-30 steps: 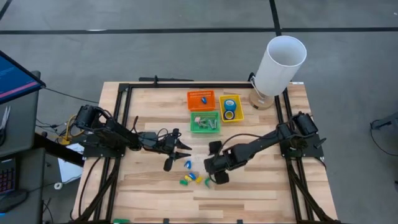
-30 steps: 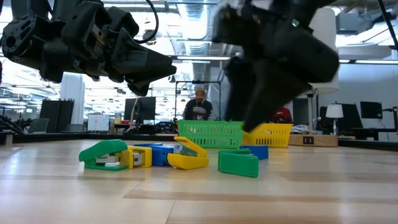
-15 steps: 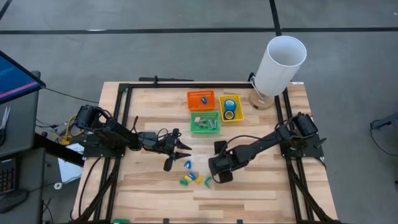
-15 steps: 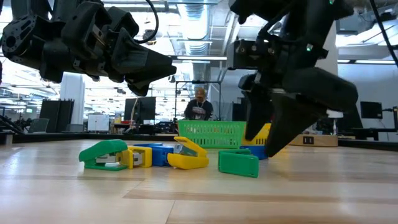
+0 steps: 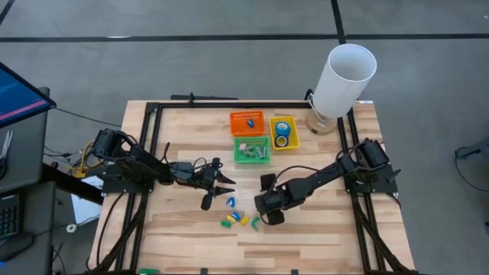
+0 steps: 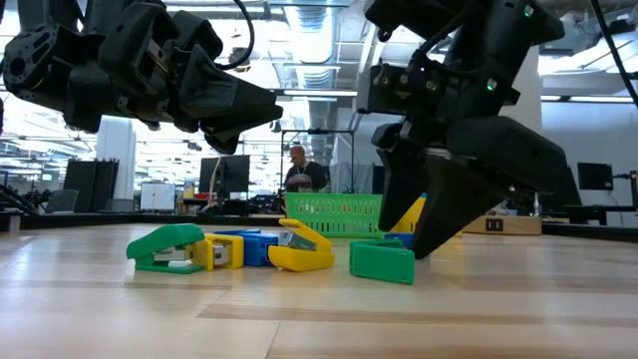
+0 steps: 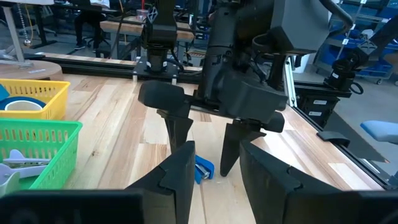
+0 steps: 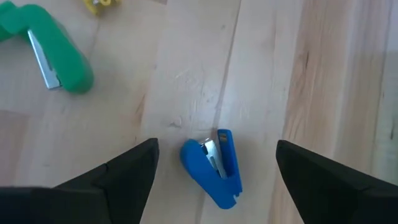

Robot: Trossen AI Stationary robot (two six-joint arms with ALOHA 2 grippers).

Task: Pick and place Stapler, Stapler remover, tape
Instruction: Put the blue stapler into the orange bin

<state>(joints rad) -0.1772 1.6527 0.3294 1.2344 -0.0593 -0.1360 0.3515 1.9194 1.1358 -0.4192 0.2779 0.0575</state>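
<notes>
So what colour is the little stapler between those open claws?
Blue stapler, clearest in the right wrist view.

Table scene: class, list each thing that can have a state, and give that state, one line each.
right gripper: open, poised over the blue stapler
blue stapler: lying on the table, not gripped
left gripper: open, empty
yellow basket: holds two tape rolls
orange basket: holds a small blue item

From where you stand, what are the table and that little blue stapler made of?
The table looks like pale wood planks, matt, with visible grain and seams. The blue stapler seems to be smooth moulded plastic with a slight sheen, with a grey, probably metal strip down its middle.
</notes>
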